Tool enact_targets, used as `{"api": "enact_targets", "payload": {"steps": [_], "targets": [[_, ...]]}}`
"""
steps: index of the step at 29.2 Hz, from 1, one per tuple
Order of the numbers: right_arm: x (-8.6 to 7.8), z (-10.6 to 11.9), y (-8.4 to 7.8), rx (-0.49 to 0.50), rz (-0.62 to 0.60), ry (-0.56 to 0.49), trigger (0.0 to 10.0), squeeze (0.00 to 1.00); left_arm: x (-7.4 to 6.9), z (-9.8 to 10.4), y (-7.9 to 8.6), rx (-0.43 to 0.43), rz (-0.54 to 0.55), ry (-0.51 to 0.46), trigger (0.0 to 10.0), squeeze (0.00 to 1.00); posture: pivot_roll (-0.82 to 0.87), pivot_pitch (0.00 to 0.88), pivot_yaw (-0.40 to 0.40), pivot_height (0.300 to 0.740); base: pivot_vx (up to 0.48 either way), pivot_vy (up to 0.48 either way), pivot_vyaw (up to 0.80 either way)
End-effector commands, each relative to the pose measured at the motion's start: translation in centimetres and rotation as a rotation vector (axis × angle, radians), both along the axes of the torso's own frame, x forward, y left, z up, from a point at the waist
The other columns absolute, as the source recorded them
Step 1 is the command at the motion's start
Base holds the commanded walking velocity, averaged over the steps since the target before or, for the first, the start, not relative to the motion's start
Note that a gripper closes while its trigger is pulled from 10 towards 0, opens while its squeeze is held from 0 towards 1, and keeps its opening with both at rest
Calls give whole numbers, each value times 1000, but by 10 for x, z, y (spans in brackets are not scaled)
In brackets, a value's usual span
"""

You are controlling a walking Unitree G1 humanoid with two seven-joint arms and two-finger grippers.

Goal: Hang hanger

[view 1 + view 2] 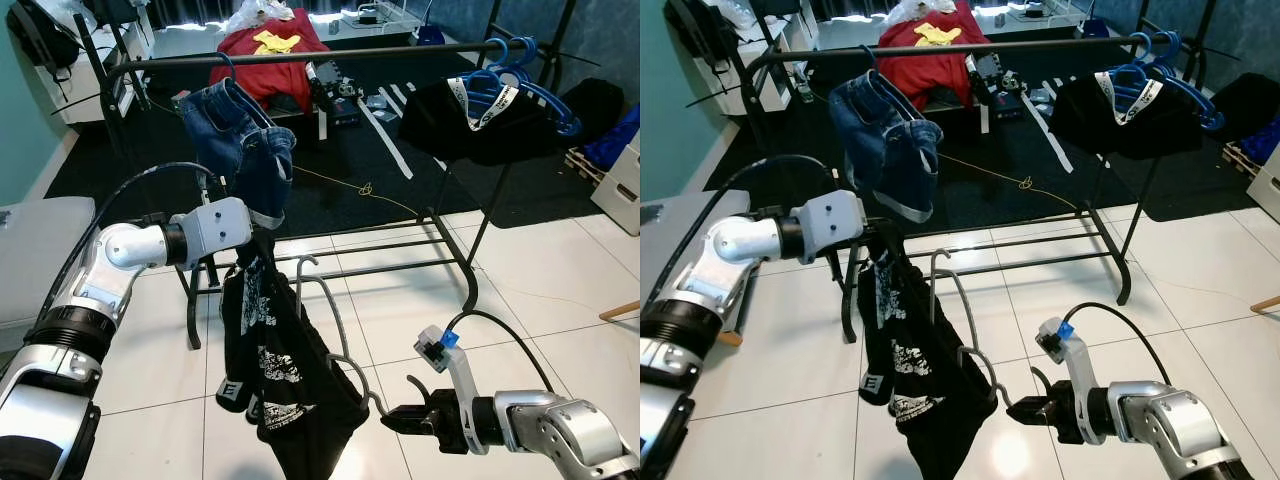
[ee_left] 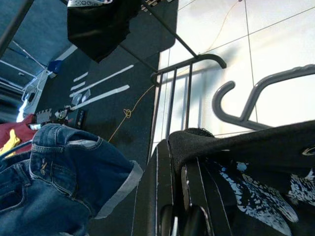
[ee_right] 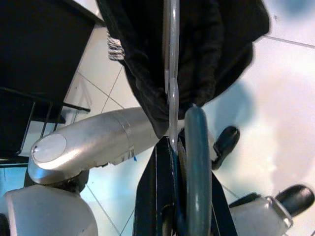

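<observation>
A grey hanger [image 1: 322,300] hangs tilted in the air below the rack, its hook [image 1: 299,267] at the lower right. Black shorts with white print [image 1: 275,370] are draped over it. My left gripper [image 1: 257,244] is shut on the shorts' top edge; in the left wrist view the black cloth [image 2: 231,147] lies pinched between the fingers, with the curled end of a hanger arm [image 2: 246,101] just beyond. Low at the right, my right gripper [image 1: 393,420] is shut on the hanger's lower end [image 3: 171,78]. The black rack rail [image 1: 330,58] runs across above.
Denim shorts [image 1: 242,140] hang on the rail at the left. Blue hangers [image 1: 510,75] with a black garment [image 1: 470,125] hang at the right. The rack's lower bars [image 1: 400,262] stand on white tiles, and a dark carpet with clutter lies behind.
</observation>
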State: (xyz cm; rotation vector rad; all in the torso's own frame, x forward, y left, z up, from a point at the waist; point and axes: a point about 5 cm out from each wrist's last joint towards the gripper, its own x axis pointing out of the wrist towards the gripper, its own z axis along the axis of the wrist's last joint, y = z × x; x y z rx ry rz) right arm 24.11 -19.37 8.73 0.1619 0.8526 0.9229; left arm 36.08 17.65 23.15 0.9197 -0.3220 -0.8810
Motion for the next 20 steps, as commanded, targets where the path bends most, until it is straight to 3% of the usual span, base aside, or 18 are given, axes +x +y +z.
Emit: {"api": "enact_targets", "payload": {"steps": [1, 6, 16, 20], "targets": [[2, 2, 4, 3, 8, -21, 0, 0, 2, 7, 2, -15, 16, -41, 0, 0, 13, 121, 70, 740, 0, 0, 0], [6, 20, 11, 46, 43, -84, 0, 0, 4, -4, 4, -8, 41, -6, 0, 0, 5, 121, 73, 740, 0, 0, 0], [2, 28, 21, 116, 120, -48, 0, 0, 10, -5, -3, -45, 50, 8, 0, 0, 8, 120, 74, 740, 0, 0, 0], [3, 23, 21, 87, 120, -24, 0, 0, 11, 0, -8, -68, 36, -6, 0, 0, 6, 121, 75, 740, 0, 0, 0]]}}
